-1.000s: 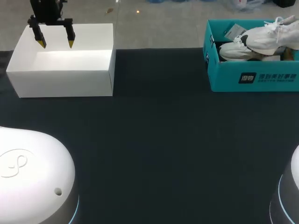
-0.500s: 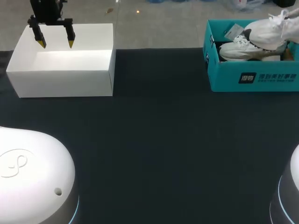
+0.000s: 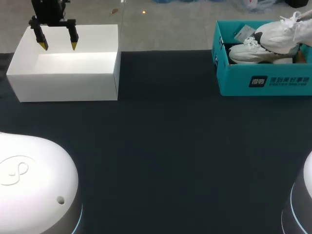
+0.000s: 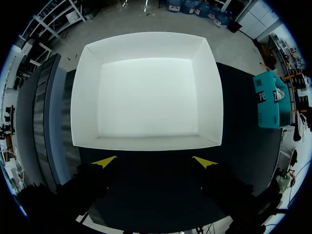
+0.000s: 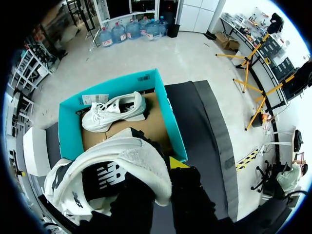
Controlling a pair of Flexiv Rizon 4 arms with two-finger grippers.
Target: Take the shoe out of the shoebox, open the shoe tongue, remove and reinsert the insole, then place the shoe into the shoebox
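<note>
The shoe [image 3: 279, 34], white with a black lining, is lifted above the right part of the shoebox [image 3: 263, 82], clear of the box floor and tilted, with its laces uppermost in the head view. In the right wrist view the right gripper [image 5: 161, 178] pinches the shoe [image 5: 114, 173] at its collar: one yellow tip shows on the outside of the rim, while the other finger is hidden behind the shoe. Ahead of the gripper lies the open teal shoebox [image 5: 69, 131]. A second shoe [image 5: 113, 112] lies on its side on the brown floor, with a paper tag [image 5: 95, 99] against the far wall. In the head view the second shoe [image 3: 247, 52] sits just under the lifted one. The shoebox stands at the far right of the dark table [image 3: 170, 146]. Well apart, at the far left, stands a white box [image 3: 63, 80] with an open top. The left gripper [image 3: 58, 46] hangs over the back edge of the box, fingers spread and holding nothing. Its own view looks straight down into the white box [image 4: 84, 97], and the left gripper [image 4: 155, 162] shows both yellow tips wide apart.
</note>
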